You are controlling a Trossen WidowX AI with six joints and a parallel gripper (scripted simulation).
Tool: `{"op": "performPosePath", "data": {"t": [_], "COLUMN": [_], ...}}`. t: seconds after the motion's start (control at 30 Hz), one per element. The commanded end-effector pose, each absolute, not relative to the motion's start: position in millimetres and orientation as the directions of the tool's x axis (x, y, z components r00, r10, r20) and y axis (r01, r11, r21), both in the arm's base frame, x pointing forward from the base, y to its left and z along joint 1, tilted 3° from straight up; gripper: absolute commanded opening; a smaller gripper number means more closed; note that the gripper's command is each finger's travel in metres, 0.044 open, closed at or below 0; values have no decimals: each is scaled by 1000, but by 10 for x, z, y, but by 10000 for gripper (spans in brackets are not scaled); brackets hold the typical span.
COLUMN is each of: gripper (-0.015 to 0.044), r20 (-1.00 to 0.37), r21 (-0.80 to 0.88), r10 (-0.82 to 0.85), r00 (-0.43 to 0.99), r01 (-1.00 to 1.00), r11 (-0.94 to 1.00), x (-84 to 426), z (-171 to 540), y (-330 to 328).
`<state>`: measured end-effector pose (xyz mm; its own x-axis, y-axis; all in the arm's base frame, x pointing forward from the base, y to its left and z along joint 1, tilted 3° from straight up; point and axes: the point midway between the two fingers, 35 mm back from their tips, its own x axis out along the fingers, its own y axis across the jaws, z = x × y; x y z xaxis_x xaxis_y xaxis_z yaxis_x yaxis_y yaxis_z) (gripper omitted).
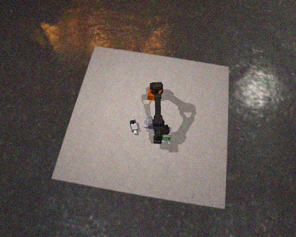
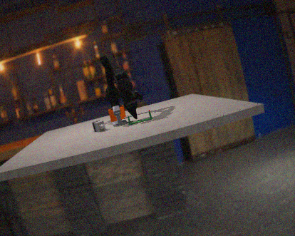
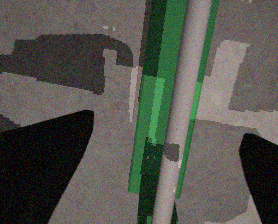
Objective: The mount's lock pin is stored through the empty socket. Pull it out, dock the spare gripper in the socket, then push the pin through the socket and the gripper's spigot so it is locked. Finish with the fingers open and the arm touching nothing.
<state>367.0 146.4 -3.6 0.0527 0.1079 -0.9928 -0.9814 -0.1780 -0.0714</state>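
open fingers astride pale rod (image 3: 181, 100)

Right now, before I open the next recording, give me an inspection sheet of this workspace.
Surface: pale tabletop, level of wear cannot be judged.
Job's things: lock pin above green rack; spare gripper undocked; mount upright.
Clutter: nothing seen.
Grippers: tool open, fingers either side of pin.
Cables: nothing seen.
Surroundings: bottles, wooden door.
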Motion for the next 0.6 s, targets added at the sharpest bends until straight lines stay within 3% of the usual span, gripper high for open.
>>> {"op": "performPosePath", "data": {"t": [0.0, 0.57], "gripper": [440, 440], "r20": [-993, -992], "r21": [-73, -81], "r10": [108, 112], "r00": [54, 61], "r01": [-981, -980], "r11": [-178, -183], "x": [3667, 3651], "z": [72, 559], "y": [1468, 1485]}}
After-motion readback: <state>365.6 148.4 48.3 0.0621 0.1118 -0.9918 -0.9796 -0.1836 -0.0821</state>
